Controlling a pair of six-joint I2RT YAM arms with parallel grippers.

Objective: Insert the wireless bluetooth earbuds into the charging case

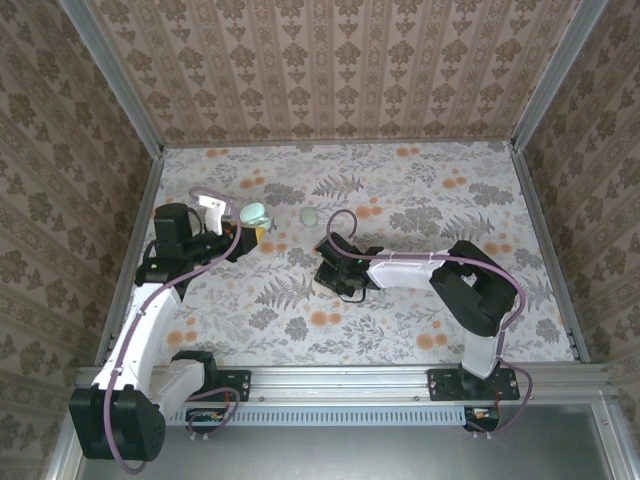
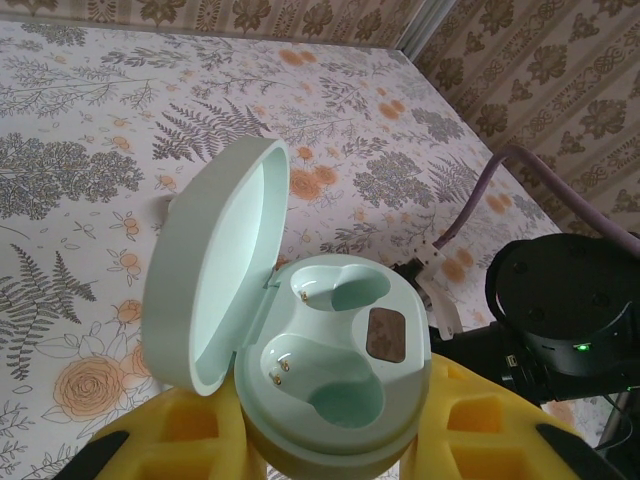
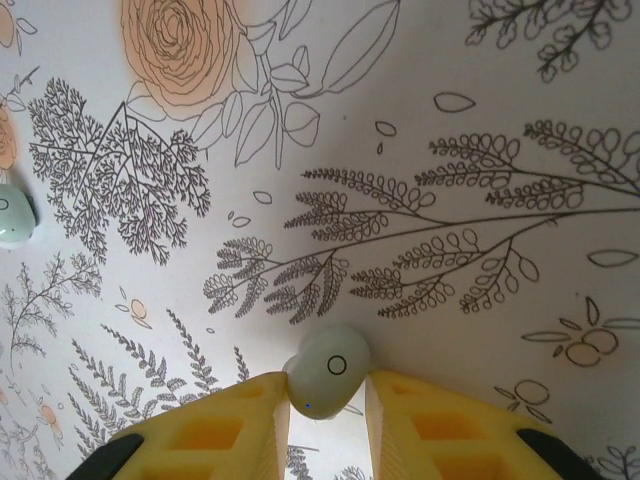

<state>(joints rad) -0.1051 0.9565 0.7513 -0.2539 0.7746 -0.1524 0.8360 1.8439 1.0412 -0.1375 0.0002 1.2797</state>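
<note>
The mint-green charging case [image 2: 330, 350] sits between my left gripper's [image 2: 330, 445] yellow pads [image 2: 180, 430], which are shut on its base. Its lid [image 2: 215, 270] stands open to the left, and both wells are empty. In the top view the case [image 1: 255, 213] is held over the left part of the table. My right gripper [image 3: 328, 405] is down at the floral table surface, shut on one pale green earbud [image 3: 328, 378] with a pad touching each side. A second earbud [image 3: 10, 215] lies loose on the table, seen in the top view [image 1: 310, 216] between the two grippers.
Patterned walls with metal corner posts [image 1: 115, 75] enclose the floral table [image 1: 420, 200]. My right arm [image 1: 470, 285] lies across the middle right, and its dark wrist [image 2: 570, 310] is close to the right of the case. Cables loop over both arms.
</note>
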